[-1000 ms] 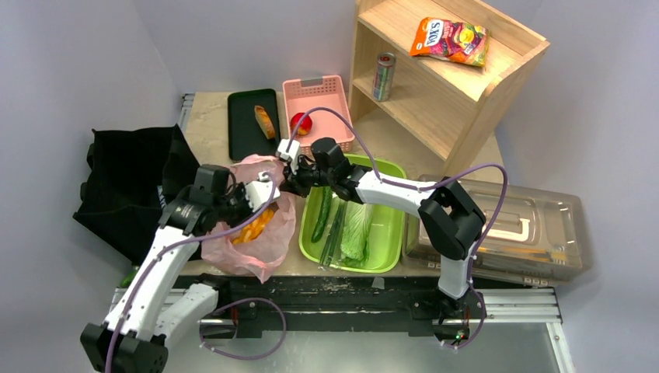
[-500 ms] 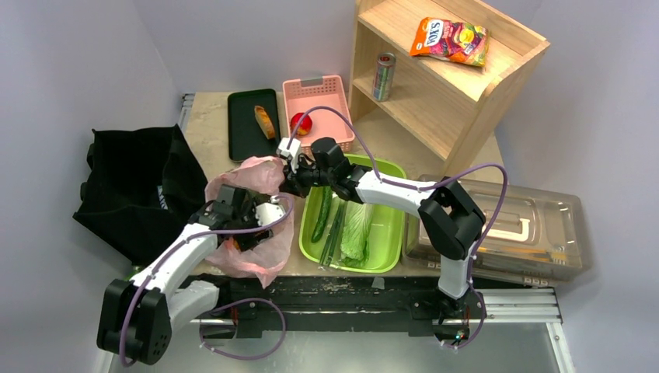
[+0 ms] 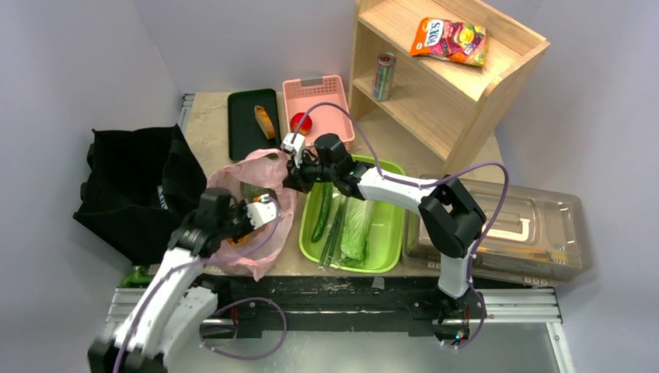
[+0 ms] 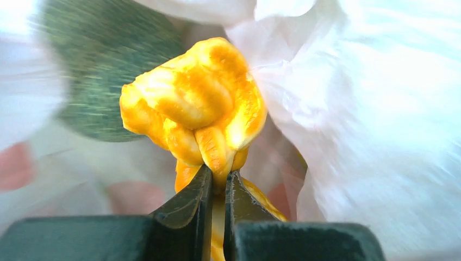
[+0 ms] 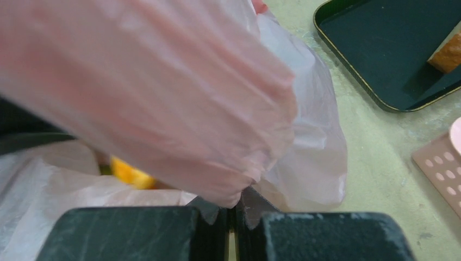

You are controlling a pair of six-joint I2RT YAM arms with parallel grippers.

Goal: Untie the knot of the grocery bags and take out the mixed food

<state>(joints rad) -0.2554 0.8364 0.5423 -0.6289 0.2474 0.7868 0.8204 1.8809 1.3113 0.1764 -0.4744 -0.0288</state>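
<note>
Two arms meet over one thin, crinkly pink plastic bag (image 3: pixel 250 260), lying just left of the green plastic tub (image 3: pixel 386 217); from above, both sets of jaws are largely in view. At the left wrist, the left gripper (image 4: pixel 217 182) pinches one golden braided bread (image 4: pixel 195 103); one dark green round fruit (image 4: pixel 98 76) behind is blurred. At the right wrist, the right gripper (image 5: pixel 234 209) is pressed together on the bag's film; one dark rectangular tray (image 5: pixel 380 60) is cut off.
</note>
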